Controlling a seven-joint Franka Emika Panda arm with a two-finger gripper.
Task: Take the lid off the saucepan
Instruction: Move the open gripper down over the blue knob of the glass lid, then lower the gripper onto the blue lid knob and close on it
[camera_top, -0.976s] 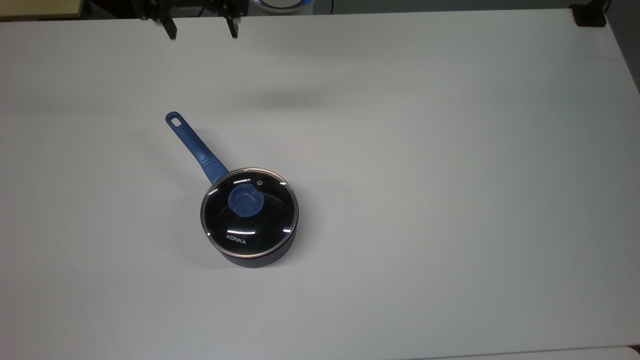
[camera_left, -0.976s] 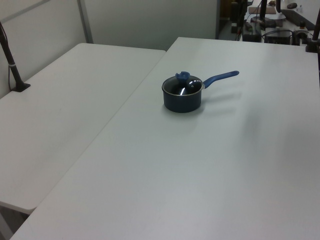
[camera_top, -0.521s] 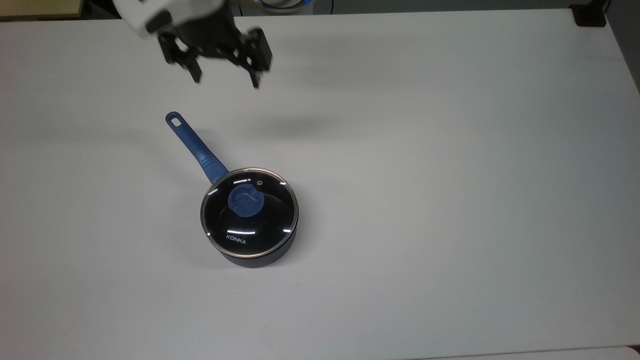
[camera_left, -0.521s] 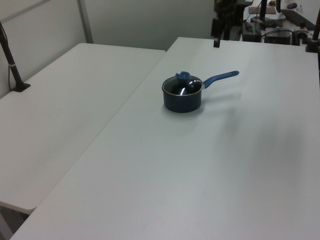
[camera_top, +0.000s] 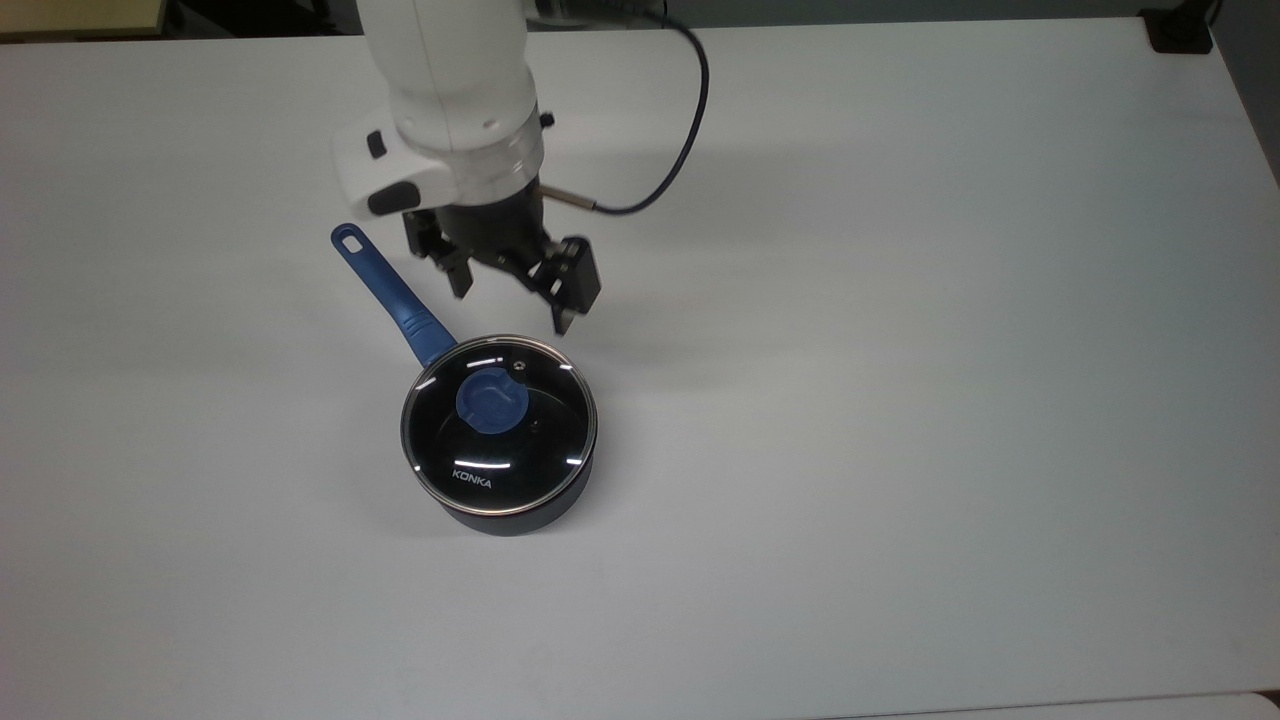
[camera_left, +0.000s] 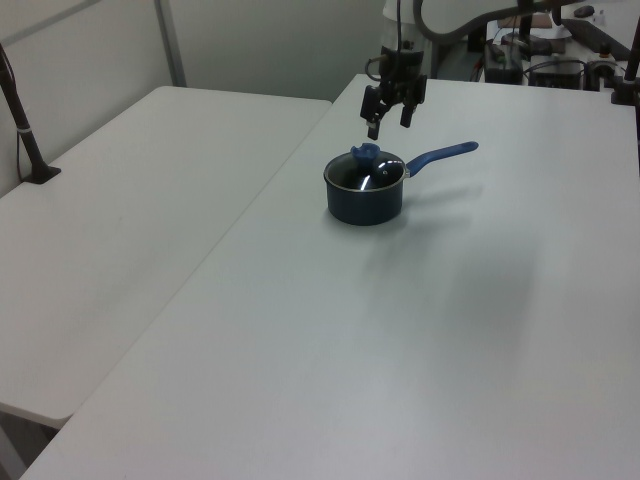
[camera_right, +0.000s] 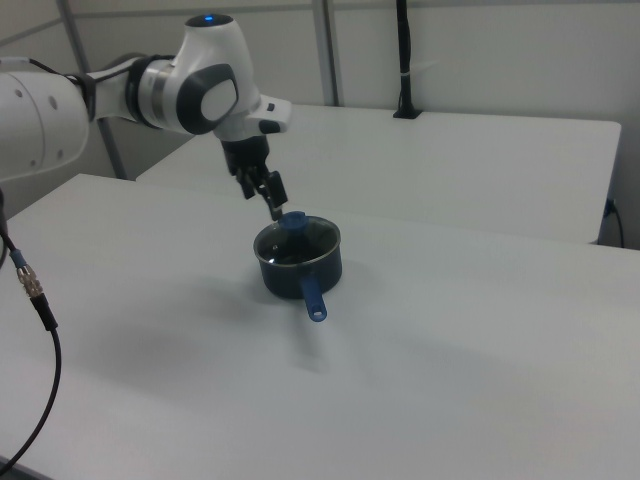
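One saucepan (camera_top: 500, 500) sits mid-table (camera_top: 900, 400), its blue handle (camera_top: 390, 295) angled toward the top view's upper left. On it rests the lid (camera_top: 498, 425): clear glass, metal rim, blue knob (camera_top: 492, 399). Beyond hangs the gripper (camera_top: 512, 300), fingers spread apart, apparently lining up over that knob.

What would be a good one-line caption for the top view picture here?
An open gripper hovers near the lidded saucepan, approaching the blue knob of its glass lid.
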